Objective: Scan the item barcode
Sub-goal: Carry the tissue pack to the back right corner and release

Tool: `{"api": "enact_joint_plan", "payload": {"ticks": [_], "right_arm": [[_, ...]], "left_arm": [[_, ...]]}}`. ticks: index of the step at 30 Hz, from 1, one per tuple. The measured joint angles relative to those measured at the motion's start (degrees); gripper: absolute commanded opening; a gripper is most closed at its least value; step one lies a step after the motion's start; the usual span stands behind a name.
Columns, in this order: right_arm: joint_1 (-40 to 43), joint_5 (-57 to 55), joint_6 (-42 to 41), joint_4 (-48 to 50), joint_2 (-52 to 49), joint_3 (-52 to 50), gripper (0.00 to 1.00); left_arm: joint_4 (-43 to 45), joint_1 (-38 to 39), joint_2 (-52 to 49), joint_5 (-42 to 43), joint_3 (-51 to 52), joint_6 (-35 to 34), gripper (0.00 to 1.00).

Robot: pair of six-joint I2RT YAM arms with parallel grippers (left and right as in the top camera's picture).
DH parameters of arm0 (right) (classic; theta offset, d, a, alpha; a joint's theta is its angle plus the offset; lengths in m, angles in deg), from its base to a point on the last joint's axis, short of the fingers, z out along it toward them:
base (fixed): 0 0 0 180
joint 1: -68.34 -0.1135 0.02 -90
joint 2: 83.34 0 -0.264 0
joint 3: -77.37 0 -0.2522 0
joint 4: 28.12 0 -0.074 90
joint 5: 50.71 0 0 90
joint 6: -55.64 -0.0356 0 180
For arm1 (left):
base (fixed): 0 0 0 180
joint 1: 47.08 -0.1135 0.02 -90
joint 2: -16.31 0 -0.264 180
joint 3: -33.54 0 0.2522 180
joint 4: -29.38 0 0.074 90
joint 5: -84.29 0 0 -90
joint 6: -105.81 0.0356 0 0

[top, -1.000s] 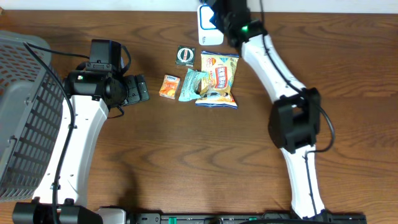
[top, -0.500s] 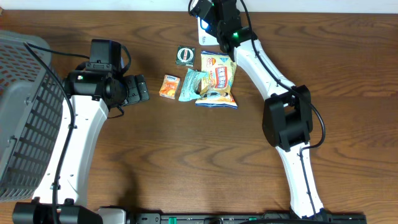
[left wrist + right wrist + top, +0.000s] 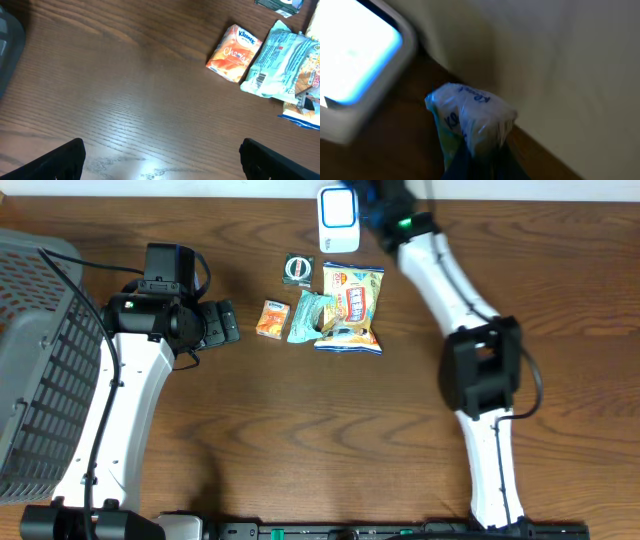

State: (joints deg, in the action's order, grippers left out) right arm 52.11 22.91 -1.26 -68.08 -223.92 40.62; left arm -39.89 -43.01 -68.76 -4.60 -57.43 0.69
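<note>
The white scanner (image 3: 338,220) with its blue glowing face stands at the table's far edge; in the right wrist view the scanner (image 3: 360,65) fills the upper left. My right gripper (image 3: 377,196) is just right of it, and in its own view the right gripper (image 3: 477,152) is shut on a small white, blue and green plastic packet (image 3: 470,115). The packet is held beside the scanner's lit face, blurred. My left gripper (image 3: 226,322) hovers wide open over bare wood left of the loose items; the left gripper (image 3: 162,165) has nothing between its fingers.
An orange tissue pack (image 3: 272,319), a teal packet (image 3: 305,317), a yellow snack bag (image 3: 352,307) and a square dark green packet lie together mid-table. A grey mesh basket (image 3: 40,360) stands at the left edge. A pale wall rises behind the scanner.
The right arm swung left over the scanner, then back to the right, so the scanner now shows uncovered from above. The left arm has stayed still.
</note>
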Motion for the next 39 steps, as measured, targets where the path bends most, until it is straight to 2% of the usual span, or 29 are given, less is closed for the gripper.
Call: {"api": "enact_joint_plan", "payload": {"ticks": [3, 4, 5, 6, 7, 8, 9, 10, 15, 20, 27, 34, 39], "right_arm": [[6.34, -0.55, -1.86, -7.21, 1.53, 0.24, 0.01], [8.98, -0.81, -2.36, -9.70, 1.88, 0.35, 0.04], [10.93, -1.05, -2.64, -11.93, 2.08, 0.46, 0.12], [13.35, -1.22, -2.95, -14.45, 2.25, 0.50, 0.41], [16.61, -1.66, -3.43, -16.92, 2.25, 0.50, 0.60], [19.54, -1.86, -4.11, -18.80, 2.25, 0.50, 0.76], [21.24, -1.81, -4.96, -19.91, 2.25, 0.50, 0.89], [22.67, -1.95, -5.97, -20.72, 2.27, 0.50, 0.97], [27.87, 4.61, -11.06, -25.38, 2.29, 0.52, 0.99], [29.66, 24.20, -13.31, -29.62, 2.29, 0.52, 0.99], [26.12, 50.36, -21.57, -35.91, 2.29, 0.52, 0.99], [17.42, 55.91, -25.42, -45.07, 2.32, -0.66, 0.99], [10.54, 55.80, -28.20, -40.72, 2.43, -6.38, 0.99]], "left_arm": [[0.02, 0.00, 0.00, 0.00, 0.00, 0.00, 0.98], [-0.02, 0.00, 0.00, 0.00, 0.00, 0.00, 0.98], [0.02, 0.00, 0.00, 0.00, 0.00, 0.00, 0.98], [0.00, 0.00, 0.00, 0.00, 0.00, 0.00, 0.98], [-0.02, 0.00, 0.00, 0.00, 0.00, 0.00, 0.98], [-0.02, 0.00, 0.00, 0.00, 0.00, 0.00, 0.98], [-0.02, 0.00, 0.00, 0.00, 0.00, 0.00, 0.98], [0.00, 0.00, 0.00, 0.00, 0.00, 0.00, 0.98], [0.00, 0.00, 0.00, 0.00, 0.00, 0.00, 0.98], [-0.02, 0.00, 0.00, 0.00, 0.00, 0.00, 0.98], [-0.02, 0.00, 0.00, 0.00, 0.00, 0.00, 0.98], [0.00, 0.00, 0.00, 0.00, 0.00, 0.00, 0.98], [0.00, 0.00, 0.00, 0.00, 0.00, 0.00, 0.98]]}}
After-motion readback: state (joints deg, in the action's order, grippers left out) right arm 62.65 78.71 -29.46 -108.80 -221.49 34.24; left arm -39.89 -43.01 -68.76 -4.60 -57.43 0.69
